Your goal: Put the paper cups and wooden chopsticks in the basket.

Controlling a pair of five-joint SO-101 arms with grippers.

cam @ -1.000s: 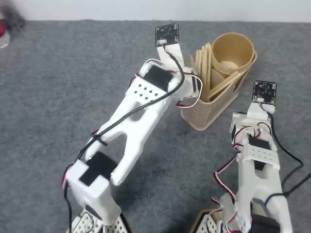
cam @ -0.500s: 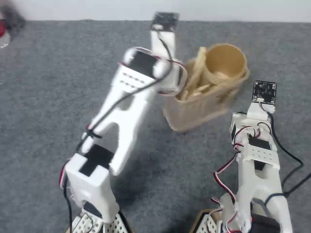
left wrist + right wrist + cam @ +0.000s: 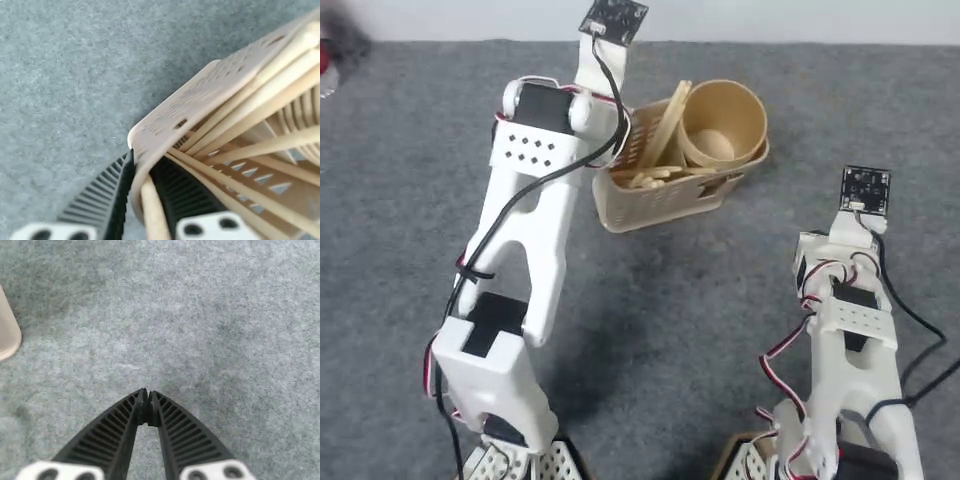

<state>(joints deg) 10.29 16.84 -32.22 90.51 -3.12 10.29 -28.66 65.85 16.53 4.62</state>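
Grey-carpeted table (image 3: 400, 150); my left gripper (image 3: 142, 162) pinches the basket (image 3: 660, 205) wall, right gripper (image 3: 148, 410) closed on nothing. Packing looks done; release next.

We log the left arm (image 3: 535, 230) and right arm (image 3: 855, 360): white printed shells, black servo blocks, dotted hole grids, black cables and red-white wire loops. Square black camera boards (image 3: 865, 188) top the wrists. The right gripper (image 3: 148, 400) has ribbed black fingers (image 3: 117, 432).
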